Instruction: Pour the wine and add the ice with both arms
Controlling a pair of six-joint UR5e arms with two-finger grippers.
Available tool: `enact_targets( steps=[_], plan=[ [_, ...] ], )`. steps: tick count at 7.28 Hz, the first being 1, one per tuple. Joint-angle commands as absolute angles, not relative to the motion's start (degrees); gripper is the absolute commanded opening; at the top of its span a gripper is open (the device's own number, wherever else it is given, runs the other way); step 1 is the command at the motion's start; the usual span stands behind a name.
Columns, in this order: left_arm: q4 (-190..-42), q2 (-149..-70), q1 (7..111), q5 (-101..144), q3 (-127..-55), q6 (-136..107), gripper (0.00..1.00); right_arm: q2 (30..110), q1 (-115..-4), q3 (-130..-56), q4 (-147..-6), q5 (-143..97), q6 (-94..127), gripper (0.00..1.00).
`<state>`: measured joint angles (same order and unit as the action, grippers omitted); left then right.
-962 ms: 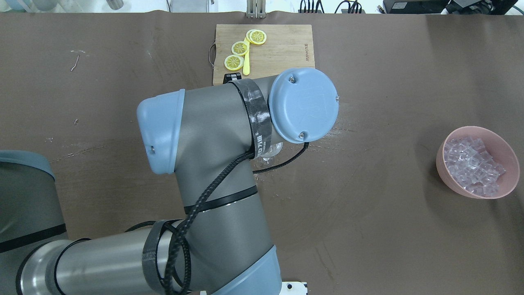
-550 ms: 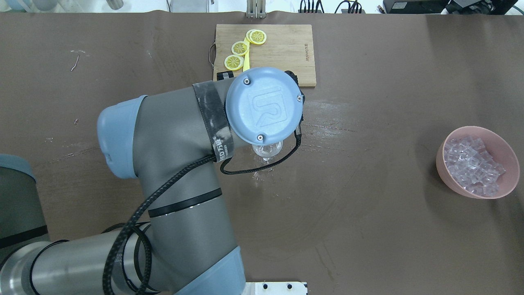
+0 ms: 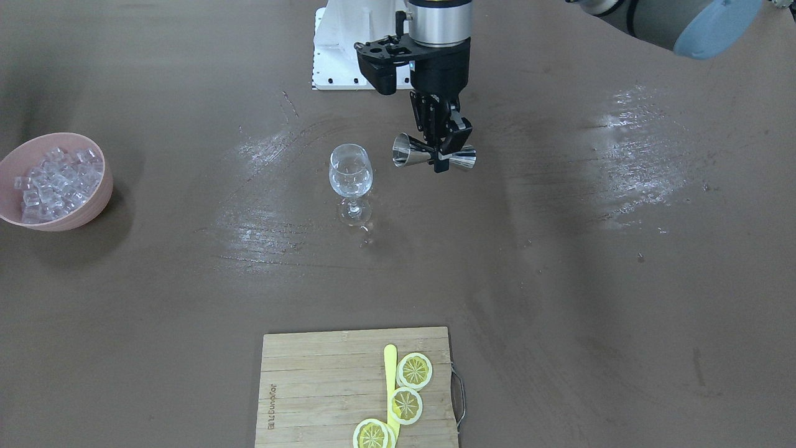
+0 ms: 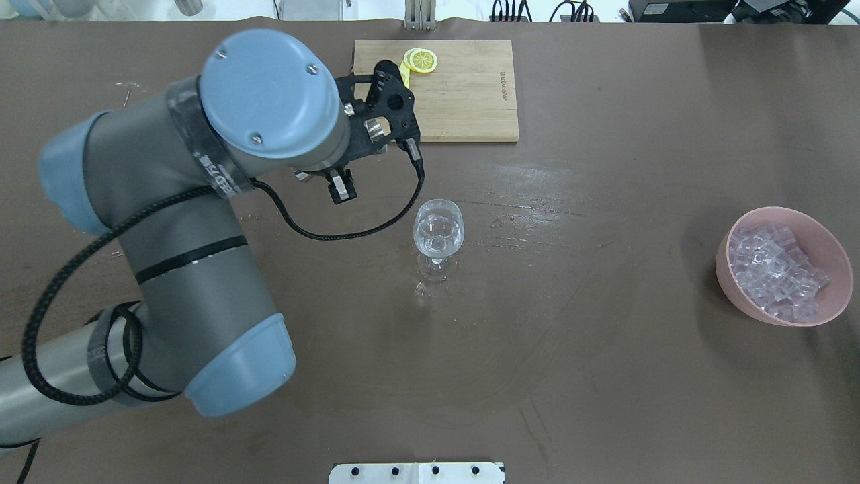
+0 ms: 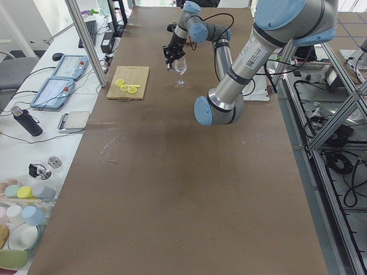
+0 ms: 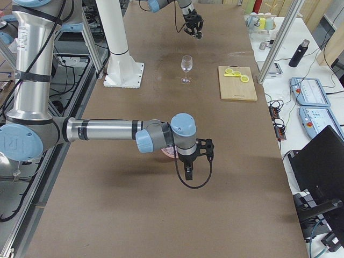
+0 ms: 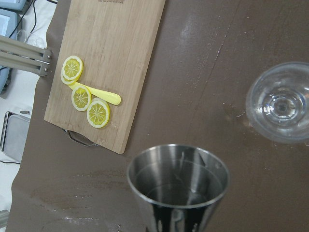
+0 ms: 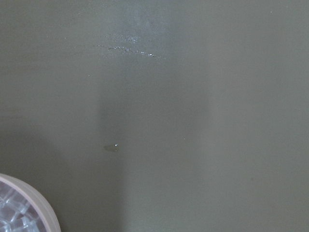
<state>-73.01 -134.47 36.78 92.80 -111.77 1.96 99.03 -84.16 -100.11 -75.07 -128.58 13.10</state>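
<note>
L gripper [image 3: 443,157] holds jigger [image 3: 405,151] sideways.

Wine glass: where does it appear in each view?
Front-facing: wine glass upper centre.
Overhead: wine glass centre.
Exterior left: wine glass top centre.
Exterior right: wine glass upper centre.
Left wrist: wine glass right edge.
Right wrist: not in view.
Landmark: cutting board, absent only there.

We are noting the grey-silver left arm [image 4: 188,269] hiding part of the pale wooden cutting board [image 4: 463,94]; the pink bowl [image 8: 34,193] is sitting fully in frame.
</note>
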Motion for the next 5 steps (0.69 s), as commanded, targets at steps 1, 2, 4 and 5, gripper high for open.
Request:
enact_targets(
  steps=[1, 2, 4, 5],
  plan=[
    [-83.71, -125.47, 42.69, 99.65, -111.97, -4.52, 0.0, 99.05, -84.2, -100.19, -75.06, -128.58, 13.1, 1.0],
    [-89.24, -121.77, 44.45, 99.84, -111.89, -5.53, 0.0, 99.05, -84.2, -100.2, -74.88, -128.58, 13.1, 1.0],
    [-99.96, -116.22, 46.93, 105.44, -111.88, -15.76, 0.0, 99.05, -84.2, -100.2, -74.71, -128.58, 13.1, 1.0],
    [-108.81, -111.58, 46.93, 105.56, -111.71, -17.21, 0.0, 99.05, -84.11, -100.2, -74.71, -128.58, 13.1, 1.0]
  ],
)
